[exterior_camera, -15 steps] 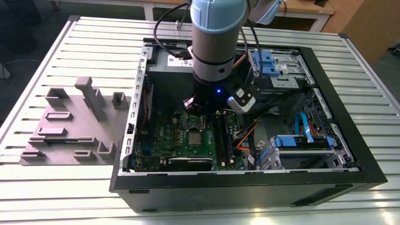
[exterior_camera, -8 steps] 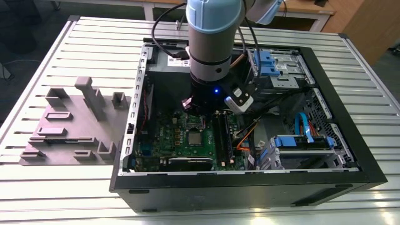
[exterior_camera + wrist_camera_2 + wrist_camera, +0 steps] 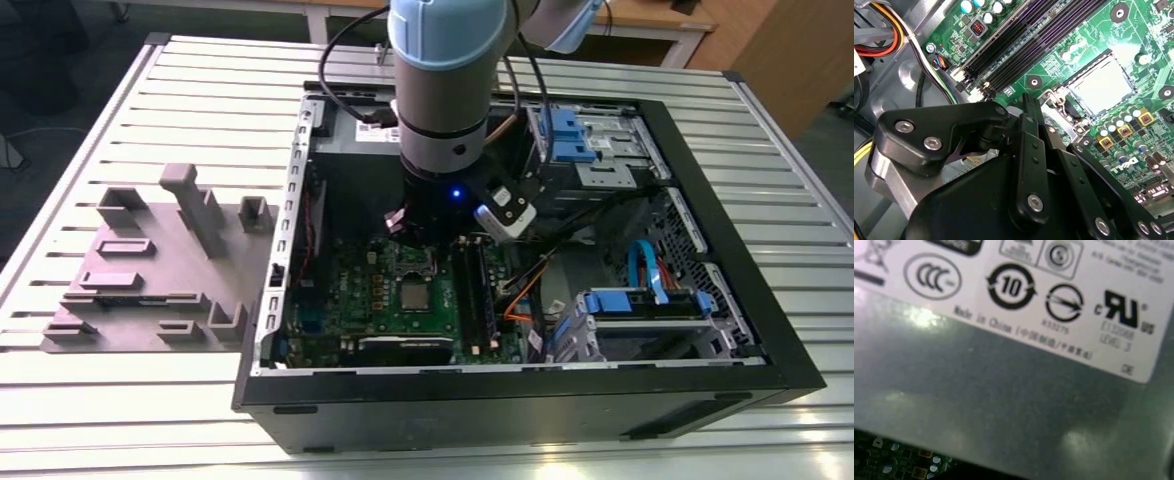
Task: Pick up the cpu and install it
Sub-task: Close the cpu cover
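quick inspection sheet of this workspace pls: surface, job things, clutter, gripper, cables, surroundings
surface: slatted metal table bearing an open computer case.
job's things: cpu lies flat on the motherboard, apart from the gripper.
clutter: grey fixture block on the table, at the exterior view's left of the case.
grippers: gripper hangs inside the case, close over the motherboard beside the cpu.
cables: orange, yellow and black wire bundle; blue cable near the drive bays.
surroundings: wooden furniture beyond the table.
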Action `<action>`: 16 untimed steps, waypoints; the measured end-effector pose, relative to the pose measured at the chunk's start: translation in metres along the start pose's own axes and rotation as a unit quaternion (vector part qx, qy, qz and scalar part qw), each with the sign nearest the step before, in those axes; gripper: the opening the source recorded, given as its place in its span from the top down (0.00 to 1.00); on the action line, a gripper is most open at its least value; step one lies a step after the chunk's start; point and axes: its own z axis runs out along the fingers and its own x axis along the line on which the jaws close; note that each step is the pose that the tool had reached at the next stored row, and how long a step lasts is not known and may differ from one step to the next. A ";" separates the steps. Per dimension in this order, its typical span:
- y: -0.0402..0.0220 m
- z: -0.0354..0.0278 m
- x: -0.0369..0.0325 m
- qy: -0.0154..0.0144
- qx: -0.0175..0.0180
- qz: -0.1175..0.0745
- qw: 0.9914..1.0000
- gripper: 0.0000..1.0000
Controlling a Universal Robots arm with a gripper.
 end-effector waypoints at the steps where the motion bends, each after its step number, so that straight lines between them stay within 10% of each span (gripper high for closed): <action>1: 0.0000 -0.0005 0.0001 0.000 0.000 0.000 1.000 0.90; 16: -0.0021 -0.0070 0.0003 0.000 0.000 0.000 1.000 0.90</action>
